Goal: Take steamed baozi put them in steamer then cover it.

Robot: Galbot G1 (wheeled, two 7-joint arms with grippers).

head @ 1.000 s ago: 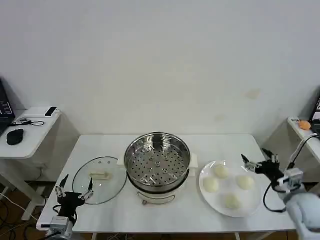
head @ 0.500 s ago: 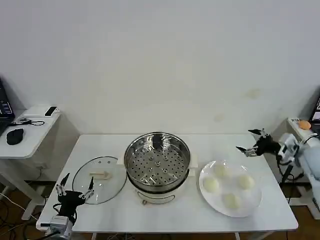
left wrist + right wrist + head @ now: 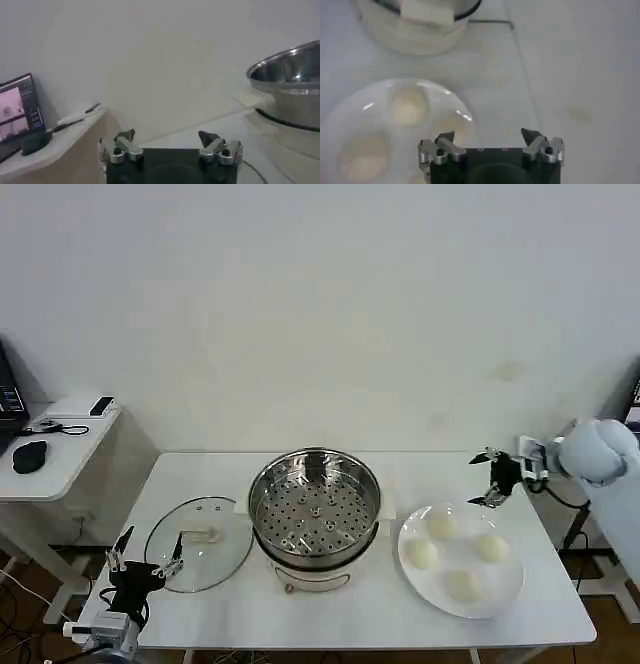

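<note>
Several cream-white steamed baozi [image 3: 441, 525] lie on a white plate [image 3: 457, 555] at the table's right. The steamer [image 3: 314, 509], a shiny steel pot with a perforated tray and a white base, stands uncovered and empty at the middle. The cover [image 3: 198, 542], a clear glass lid with a white handle, lies flat to its left. My right gripper [image 3: 490, 477] hovers open just beyond the plate's far right rim, holding nothing. In the right wrist view that gripper [image 3: 489, 135] is above the table beside the baozi [image 3: 407, 107]. My left gripper [image 3: 145, 559] waits open near the lid's front-left edge.
The white table [image 3: 330, 609] has free surface in front of the steamer and behind the plate. A low side table [image 3: 60, 444] with a mouse and small devices stands at the far left. The left wrist view shows the steamer's rim [image 3: 290, 75] and a lit screen [image 3: 20, 110].
My right gripper has come down from the plate's right edge and swung back and slightly leftward, now beyond the plate's far rim. The left gripper has barely shifted.
</note>
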